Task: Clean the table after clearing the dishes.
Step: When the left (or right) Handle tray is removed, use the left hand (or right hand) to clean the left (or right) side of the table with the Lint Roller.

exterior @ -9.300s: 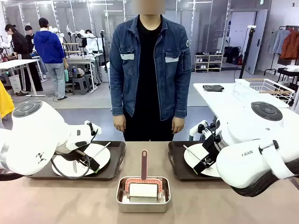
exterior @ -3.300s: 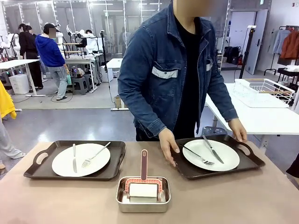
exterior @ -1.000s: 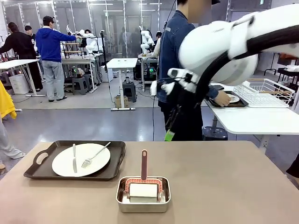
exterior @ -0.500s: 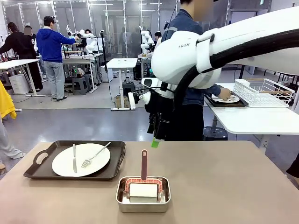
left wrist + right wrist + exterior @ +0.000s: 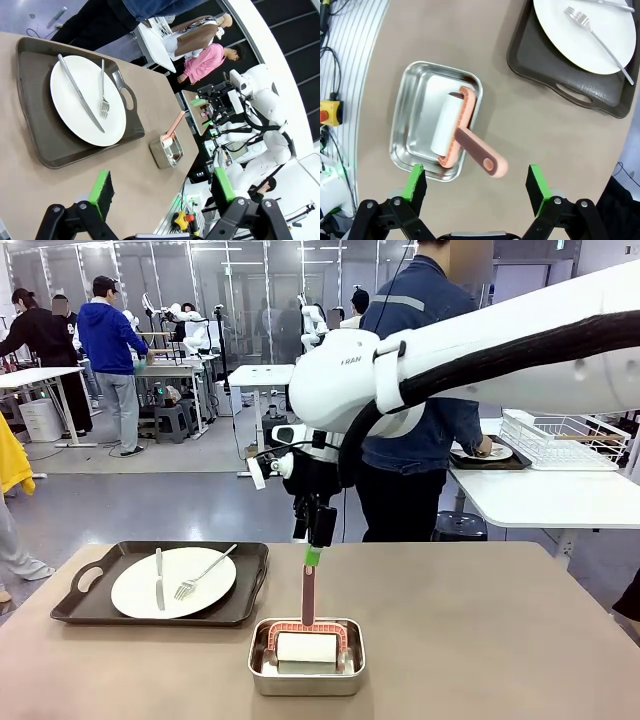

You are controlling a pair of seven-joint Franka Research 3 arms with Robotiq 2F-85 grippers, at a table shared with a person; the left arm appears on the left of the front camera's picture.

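Note:
On the beige table [image 5: 500, 640], a dark tray [image 5: 240, 605] at the left holds a white plate [image 5: 135, 592] with a knife [image 5: 158, 578] and fork [image 5: 204, 572]. My right gripper [image 5: 312, 545] hangs open just above the pink handle [image 5: 308, 592] of a lint roller standing in a steel pan [image 5: 306, 672]. In the right wrist view the roller handle [image 5: 480, 152] lies between the open green pads [image 5: 415, 182] of the right gripper [image 5: 476, 182]. My left gripper [image 5: 162, 187] is open above the table, apart from the tray [image 5: 35, 135] and plate [image 5: 82, 107].
A person [image 5: 420, 390] stands at the white side table [image 5: 540, 495] at the right, one hand on a second tray with a plate [image 5: 482, 454] beside a wire basket [image 5: 565, 435]. Bare tabletop stretches to the right of the pan.
My right arm has swung left, bringing its gripper from mid-air to just over the roller handle. The person has shifted at the side table.

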